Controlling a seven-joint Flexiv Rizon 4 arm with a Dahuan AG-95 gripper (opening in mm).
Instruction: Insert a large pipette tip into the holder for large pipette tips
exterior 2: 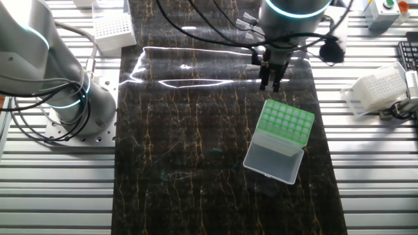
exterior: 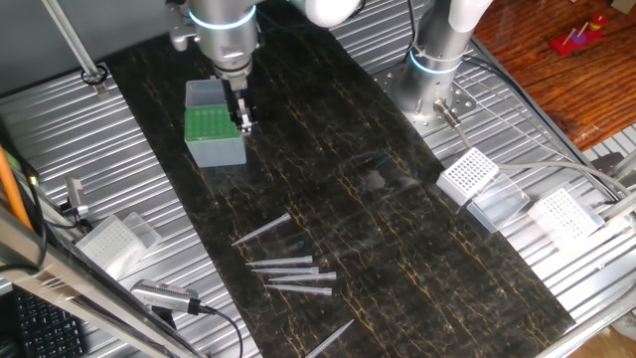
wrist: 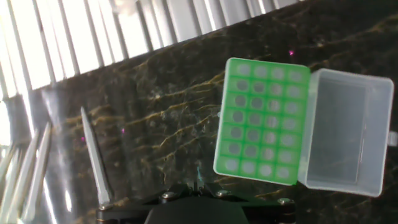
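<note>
The holder [exterior: 211,124] [exterior 2: 286,123] [wrist: 264,118] is a green perforated rack in a pale casing, with its lid [wrist: 343,135] folded open beside it. My gripper [exterior: 244,121] [exterior 2: 270,85] [wrist: 198,188] hangs just beside the rack, above the dark mat. Its jaws are close together on a large pipette tip [wrist: 198,177], seen end-on in the hand view as a thin pale sliver just off the rack's near corner. Several more large pipette tips [exterior: 288,265] [wrist: 94,155] lie loose on the mat.
White perforated racks with clear lids stand on the ribbed metal table: two on one side [exterior: 467,174] [exterior: 562,212], one on the other [exterior: 105,242]. A second arm's base [exterior: 437,62] [exterior 2: 62,88] stands by the mat's edge.
</note>
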